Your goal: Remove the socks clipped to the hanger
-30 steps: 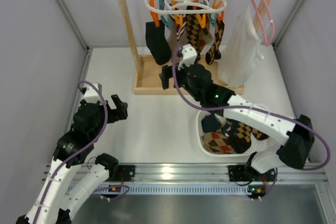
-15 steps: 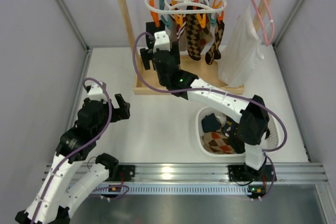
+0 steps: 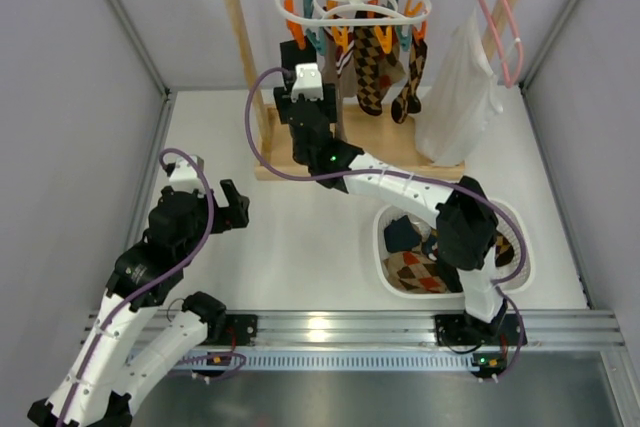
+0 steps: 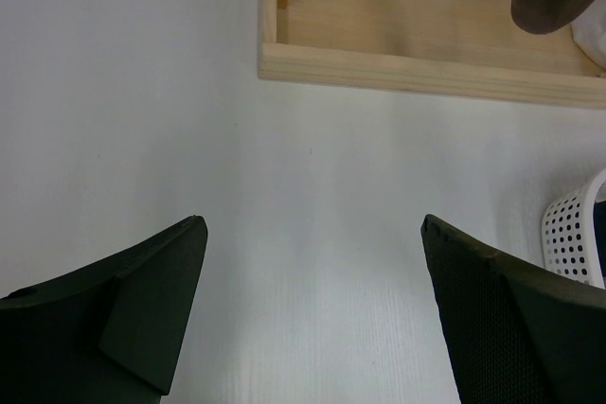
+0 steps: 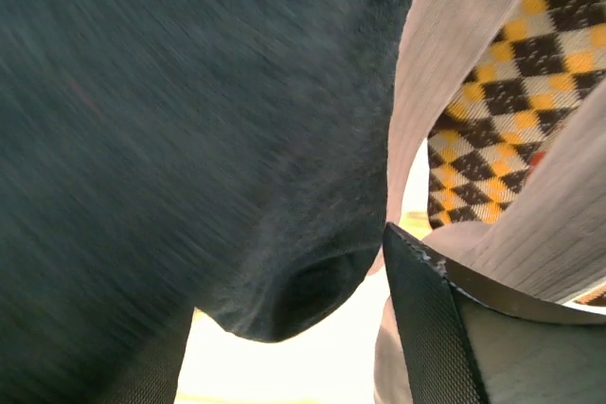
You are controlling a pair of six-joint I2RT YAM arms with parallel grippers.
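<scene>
The right gripper has its fingers spread, and the toe of the black sock bulges down into the gap. One finger stands just beside a ribbed tan sock, with a checked sock behind it. No firm pinch shows in the pictures.

To do this step well, the fingers should close on the black sock alone. The tan sock sits so close to the right-hand finger that it could easily be caught too. A grip higher up, nearer the clip, would likely pull off more cleanly than one on the loose toe. A straight pull downward should slip the fabric free without swinging the hanger or unhooking it from the wooden rack.

From above, the arm reaches to the left end of the hanger, where several socks hang from clips. More socks lie in the white basket.

The left gripper hangs wide and empty over the table, well apart from the work.
</scene>
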